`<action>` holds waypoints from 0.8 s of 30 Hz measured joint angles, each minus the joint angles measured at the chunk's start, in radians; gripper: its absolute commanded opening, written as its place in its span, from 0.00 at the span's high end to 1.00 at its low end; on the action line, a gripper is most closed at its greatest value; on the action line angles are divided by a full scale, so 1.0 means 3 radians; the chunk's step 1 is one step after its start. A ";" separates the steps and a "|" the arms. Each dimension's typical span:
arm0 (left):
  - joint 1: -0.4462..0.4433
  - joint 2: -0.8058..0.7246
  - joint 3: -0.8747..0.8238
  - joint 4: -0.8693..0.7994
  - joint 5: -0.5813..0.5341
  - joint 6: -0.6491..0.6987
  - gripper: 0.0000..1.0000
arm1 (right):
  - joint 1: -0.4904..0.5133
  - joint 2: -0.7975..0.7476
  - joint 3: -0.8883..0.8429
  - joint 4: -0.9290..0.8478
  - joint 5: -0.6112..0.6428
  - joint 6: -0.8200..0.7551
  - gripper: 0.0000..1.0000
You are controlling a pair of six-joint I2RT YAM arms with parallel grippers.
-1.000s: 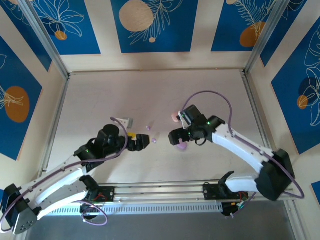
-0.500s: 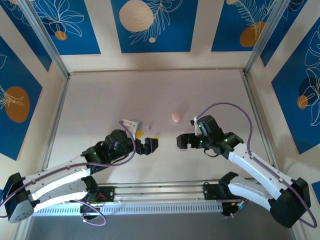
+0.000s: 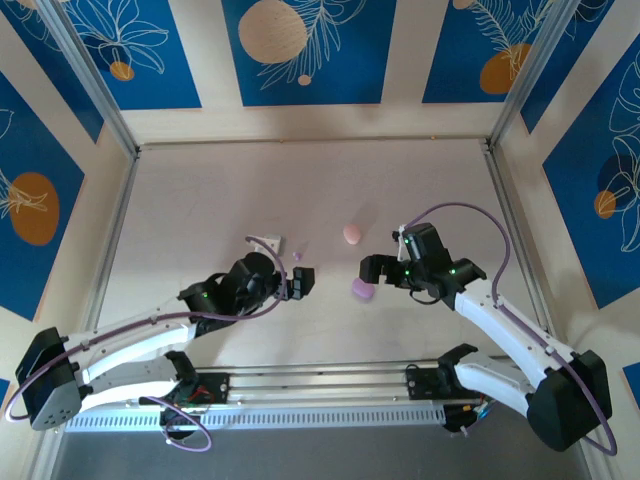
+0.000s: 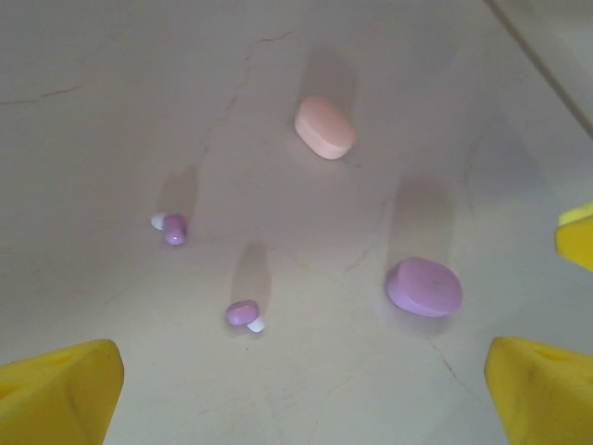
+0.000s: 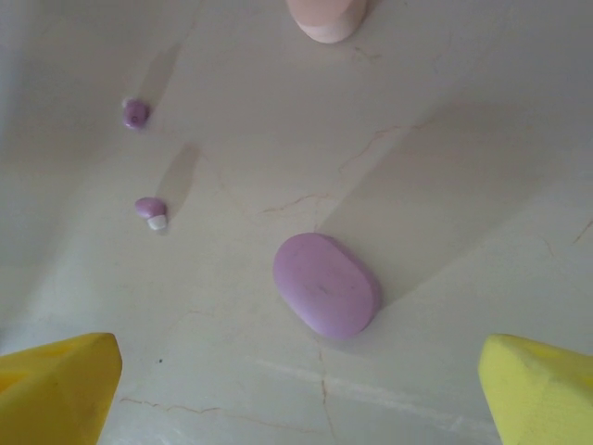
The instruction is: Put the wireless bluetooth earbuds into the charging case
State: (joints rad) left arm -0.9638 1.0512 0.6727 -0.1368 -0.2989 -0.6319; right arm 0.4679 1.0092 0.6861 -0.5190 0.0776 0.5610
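As far as I could judge, nothing of the job was done yet. My left pincer (image 3: 301, 283) hung released, its yellow fingertips (image 4: 60, 394) spread wide with nothing between them. My right pincer (image 3: 371, 268) was just as slack and empty. The purple charging case (image 5: 326, 284) lay on the worktop (image 3: 220, 190) ahead of it, between the lines of its spread fingers and untouched.

Two purple earbuds lay loose on the bare surface to the left of that case, apart from it and from each other. The far earbud (image 4: 171, 227) and the near earbud (image 4: 244, 314) each showed a small white tip. The pink charging case (image 4: 324, 127) sat farther back, clear of everything else. Both cases looked like smooth, shut ovals from where I watched, though I could not make out a seam. By my reckoning the whole sequence was left to do: get a case open, pick up each bud, and seat it inside.

Room was uneven. All four pieces sat in the middle of the worktop, well away from the left rail (image 3: 108, 240), the right rail (image 3: 512, 230) and the far wall, so nothing was likely to roll off an edge. The far half of the surface lay open. The tight spot was between my own two pincers, which faced each other across the buds and the purple case with only a narrow gap between them. I judged that reaching for a bud with one side would call for keeping the other side back.
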 measured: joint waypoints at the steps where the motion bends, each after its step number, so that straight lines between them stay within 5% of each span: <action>1: 0.0000 0.0037 0.0048 -0.0051 -0.0024 -0.0006 0.00 | -0.0009 0.0057 0.0004 0.0008 -0.0001 -0.0005 0.01; 11: 0.0064 -0.0113 -0.0074 -0.0216 -0.0052 -0.0032 0.00 | -0.0174 0.1068 0.0476 -0.0167 -0.0266 -0.0313 0.14; 24: 0.0367 -0.0254 -0.0320 -0.0221 0.0127 -0.0083 0.00 | 0.0106 0.1781 0.0762 -0.0303 -0.0295 -0.0506 0.12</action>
State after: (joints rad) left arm -0.8536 0.9749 0.5766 -0.2031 -0.2607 -0.6567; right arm 0.4995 1.5436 0.9146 -0.6098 -0.0109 0.4091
